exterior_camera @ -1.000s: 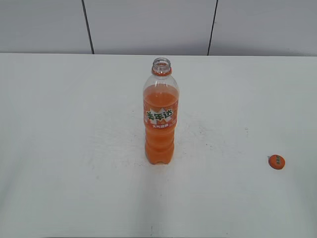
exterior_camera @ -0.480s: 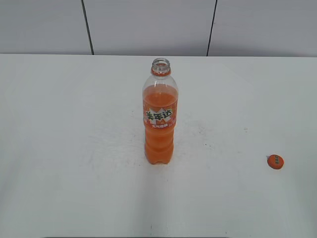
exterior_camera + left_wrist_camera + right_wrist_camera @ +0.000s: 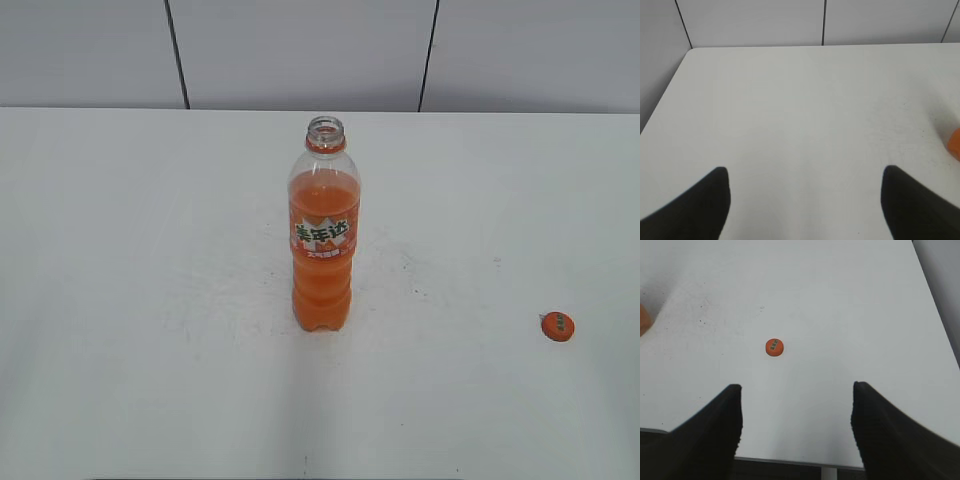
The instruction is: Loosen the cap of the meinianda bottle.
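The meinianda bottle (image 3: 324, 235) stands upright at the middle of the white table (image 3: 150, 300), its neck open with no cap on it. An orange sliver of it shows at the right edge of the left wrist view (image 3: 955, 144) and at the left edge of the right wrist view (image 3: 643, 319). The orange cap (image 3: 558, 325) lies flat on the table at the right; it also shows in the right wrist view (image 3: 774, 347). My left gripper (image 3: 805, 175) is open and empty over bare table. My right gripper (image 3: 796, 390) is open and empty, short of the cap. Neither gripper shows in the exterior view.
The table's near edge (image 3: 790, 461) lies under my right gripper. The table's left edge (image 3: 665, 97) and a grey panelled wall (image 3: 300, 50) bound the scene.
The bottle and cap stay in place; the picture shifts only slightly. No gripper shows in the earlier frames.
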Available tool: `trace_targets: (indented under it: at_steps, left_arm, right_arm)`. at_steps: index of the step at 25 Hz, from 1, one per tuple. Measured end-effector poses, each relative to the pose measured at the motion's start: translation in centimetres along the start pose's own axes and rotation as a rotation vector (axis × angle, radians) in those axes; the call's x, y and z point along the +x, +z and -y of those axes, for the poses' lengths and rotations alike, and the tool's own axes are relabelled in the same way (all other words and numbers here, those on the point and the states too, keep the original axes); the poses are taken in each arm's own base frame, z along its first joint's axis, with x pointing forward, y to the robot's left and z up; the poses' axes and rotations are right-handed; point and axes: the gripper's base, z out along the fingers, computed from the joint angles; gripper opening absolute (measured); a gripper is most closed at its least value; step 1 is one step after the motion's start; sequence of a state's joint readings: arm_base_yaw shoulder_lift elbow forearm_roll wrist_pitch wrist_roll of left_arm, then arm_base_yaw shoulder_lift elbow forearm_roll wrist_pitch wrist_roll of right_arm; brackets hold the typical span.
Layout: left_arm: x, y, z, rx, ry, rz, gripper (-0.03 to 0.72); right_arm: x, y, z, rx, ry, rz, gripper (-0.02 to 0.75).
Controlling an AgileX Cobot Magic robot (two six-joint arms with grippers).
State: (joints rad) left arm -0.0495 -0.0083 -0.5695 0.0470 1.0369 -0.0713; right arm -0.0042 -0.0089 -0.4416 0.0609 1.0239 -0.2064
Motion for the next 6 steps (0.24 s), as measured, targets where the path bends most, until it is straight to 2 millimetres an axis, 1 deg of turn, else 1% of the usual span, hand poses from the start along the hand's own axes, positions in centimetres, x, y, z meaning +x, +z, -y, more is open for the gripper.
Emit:
trace_targets:
  at_steps: [6]
  left_arm:
    - [-0.01,0.0,0.01,0.0,-0.001,0.001,0.561]
  right_arm:
    - [0.0,0.0,0.0,0.0,0.0,0.0,0.514]
